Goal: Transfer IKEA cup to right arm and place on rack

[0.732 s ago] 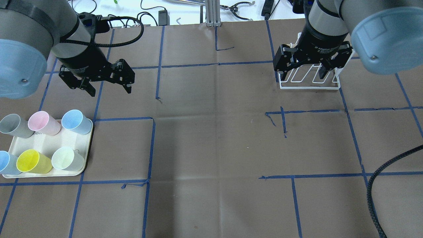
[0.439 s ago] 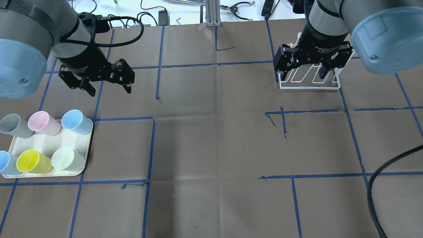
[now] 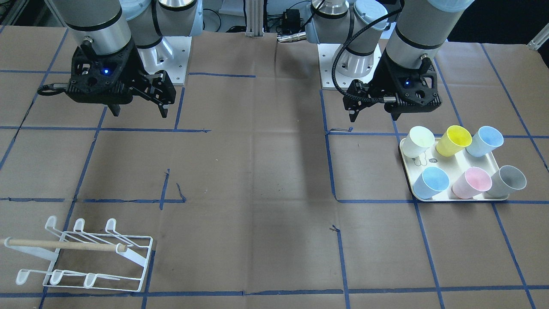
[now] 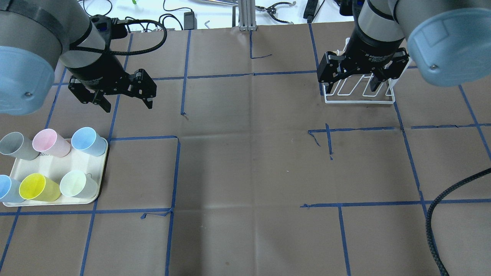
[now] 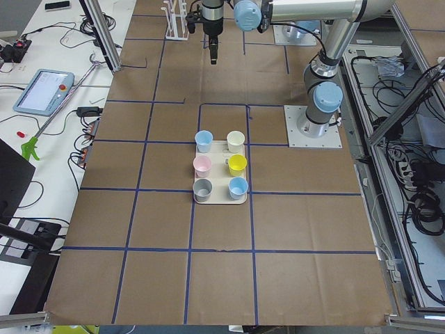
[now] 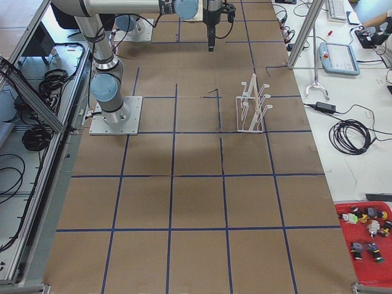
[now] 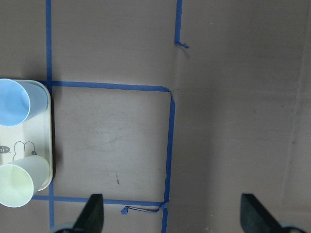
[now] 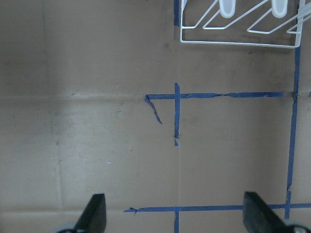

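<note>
Several IKEA cups stand upright on a cream tray (image 4: 50,165) at the table's left: grey (image 4: 15,145), pink (image 4: 48,141), blue (image 4: 86,140), yellow (image 4: 34,187), pale green (image 4: 74,183) and a second blue at the view's edge. My left gripper (image 4: 128,104) hangs open and empty above the table, beyond the tray; two cups show at the left of its wrist view (image 7: 14,102). The white wire rack (image 4: 360,92) stands at the far right, with no cups on it. My right gripper (image 4: 355,80) hangs open and empty above the table, short of the rack's near edge, which shows in its wrist view (image 8: 238,29).
Brown paper with blue tape lines covers the table (image 4: 249,153). A black cable (image 4: 441,214) hangs at the right near side. Cables and tools lie beyond the far edge. In the front-facing view the rack (image 3: 81,257) is at bottom left and the tray (image 3: 448,161) at right.
</note>
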Robot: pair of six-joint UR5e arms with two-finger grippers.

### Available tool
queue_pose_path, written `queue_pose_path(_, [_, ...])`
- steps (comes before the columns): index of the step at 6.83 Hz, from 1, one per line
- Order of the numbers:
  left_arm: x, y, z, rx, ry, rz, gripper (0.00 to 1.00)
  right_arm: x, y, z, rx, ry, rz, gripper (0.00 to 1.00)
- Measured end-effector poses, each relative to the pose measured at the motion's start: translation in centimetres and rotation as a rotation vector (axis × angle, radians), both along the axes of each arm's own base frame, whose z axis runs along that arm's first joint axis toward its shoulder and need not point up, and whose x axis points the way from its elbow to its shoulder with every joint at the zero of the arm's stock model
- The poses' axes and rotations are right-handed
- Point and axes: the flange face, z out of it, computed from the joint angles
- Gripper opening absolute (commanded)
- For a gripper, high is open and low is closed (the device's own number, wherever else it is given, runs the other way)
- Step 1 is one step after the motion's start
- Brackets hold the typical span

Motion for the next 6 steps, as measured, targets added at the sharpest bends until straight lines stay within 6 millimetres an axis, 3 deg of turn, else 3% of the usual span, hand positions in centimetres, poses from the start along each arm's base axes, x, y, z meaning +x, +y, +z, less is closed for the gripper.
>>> queue_pose_path(6, [0.14, 0.25, 0.08, -0.002, -0.002, -0.017, 1.00, 0.00, 0.00, 0.00, 0.000, 0.001, 0.000, 1.00])
